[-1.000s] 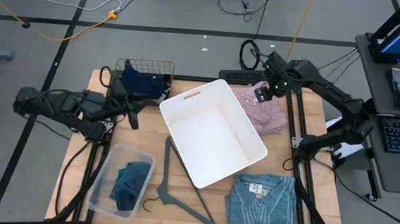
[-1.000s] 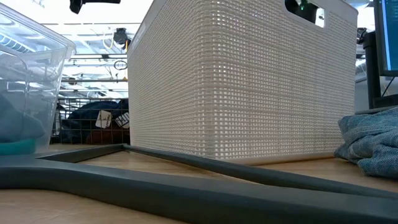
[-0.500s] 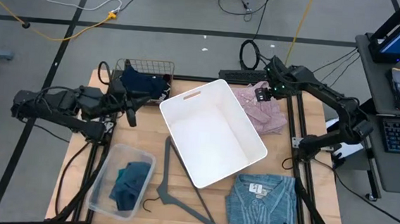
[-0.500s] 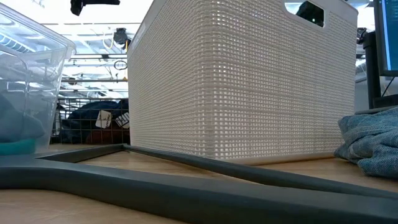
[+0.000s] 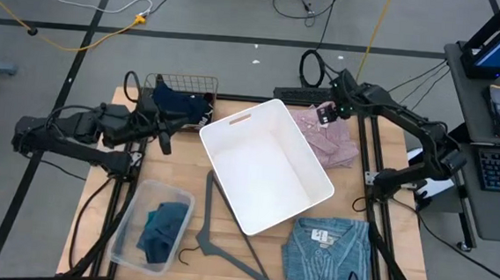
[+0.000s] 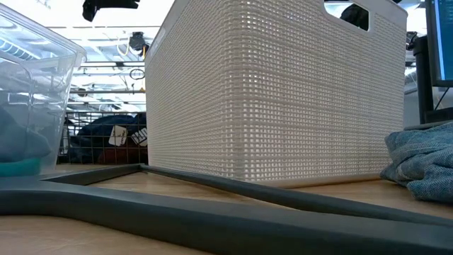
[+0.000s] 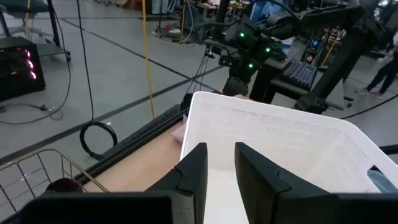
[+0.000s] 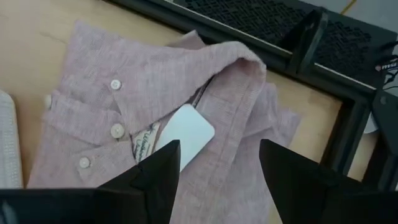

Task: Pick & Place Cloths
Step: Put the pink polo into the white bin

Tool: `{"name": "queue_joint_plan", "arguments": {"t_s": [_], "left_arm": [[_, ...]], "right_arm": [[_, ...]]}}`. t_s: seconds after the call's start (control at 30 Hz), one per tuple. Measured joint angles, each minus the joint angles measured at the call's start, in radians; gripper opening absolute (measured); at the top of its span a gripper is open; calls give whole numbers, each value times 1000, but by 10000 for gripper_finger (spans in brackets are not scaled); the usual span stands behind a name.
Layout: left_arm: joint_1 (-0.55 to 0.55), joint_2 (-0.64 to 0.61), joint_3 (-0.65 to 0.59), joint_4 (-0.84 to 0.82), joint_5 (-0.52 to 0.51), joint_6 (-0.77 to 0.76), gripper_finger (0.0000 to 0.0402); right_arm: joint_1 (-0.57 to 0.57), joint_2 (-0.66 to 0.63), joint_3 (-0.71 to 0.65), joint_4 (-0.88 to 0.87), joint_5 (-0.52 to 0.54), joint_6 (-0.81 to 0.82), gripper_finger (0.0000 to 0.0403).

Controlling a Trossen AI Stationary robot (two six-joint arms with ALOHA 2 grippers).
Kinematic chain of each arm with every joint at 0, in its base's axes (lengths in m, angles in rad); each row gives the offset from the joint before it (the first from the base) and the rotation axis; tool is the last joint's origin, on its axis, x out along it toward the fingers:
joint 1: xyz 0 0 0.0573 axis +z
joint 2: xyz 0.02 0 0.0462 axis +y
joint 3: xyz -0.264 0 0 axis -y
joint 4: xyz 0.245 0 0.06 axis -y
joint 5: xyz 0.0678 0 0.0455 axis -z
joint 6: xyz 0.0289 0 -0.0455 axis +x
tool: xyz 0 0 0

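Note:
A pink button shirt (image 5: pixel 331 139) lies flat on the table's far right, beside the white bin (image 5: pixel 266 163). My right gripper (image 5: pixel 325 114) hovers open above its collar (image 8: pixel 186 68) and white label (image 8: pixel 185 132), touching nothing. A navy cloth (image 5: pixel 180 102) sits heaped in the wire basket (image 5: pixel 152 82) at the far left. My left gripper (image 5: pixel 163 139) hangs open in the air beside that basket, its fingers (image 7: pixel 193 168) a narrow gap apart. A teal cloth (image 5: pixel 162 229) lies in a clear tub (image 5: pixel 128 237). The blue striped shirt (image 5: pixel 326 251) lies folded near the right front.
The white bin (image 6: pixel 276 92) stands tilted across the table's middle. A grey hanger (image 5: pixel 217 235) lies in front of it. Black frame rails (image 5: pixel 375 180) run along the table's right side, and a black cable coil (image 5: pixel 312 67) lies beyond the far edge.
My left arm has drawn back a little toward the table's left and far edge, next to the wire basket. My right gripper has shifted slightly toward the far edge over the pink shirt's collar. No cloth has moved.

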State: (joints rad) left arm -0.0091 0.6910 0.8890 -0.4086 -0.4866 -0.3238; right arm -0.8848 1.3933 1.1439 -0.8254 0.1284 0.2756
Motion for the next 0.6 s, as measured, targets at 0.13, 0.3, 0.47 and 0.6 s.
{"name": "queue_joint_plan", "arguments": {"t_s": [0.13, 0.3, 0.47, 0.6], "left_arm": [[2, 0, 0, 0, 0, 0, 81], [2, 0, 0, 1, -8, 1, 81], [2, 0, 0, 3, -11, 0, 81], [2, 0, 0, 3, -11, -11, 81]], "right_arm": [[1, 0, 0, -39, -3, -19, 211], [-13, 0, 0, -49, 0, -19, 214], [-33, 0, 0, -58, -1, -7, 224], [-38, 0, 0, -76, -1, -31, 248]]}}
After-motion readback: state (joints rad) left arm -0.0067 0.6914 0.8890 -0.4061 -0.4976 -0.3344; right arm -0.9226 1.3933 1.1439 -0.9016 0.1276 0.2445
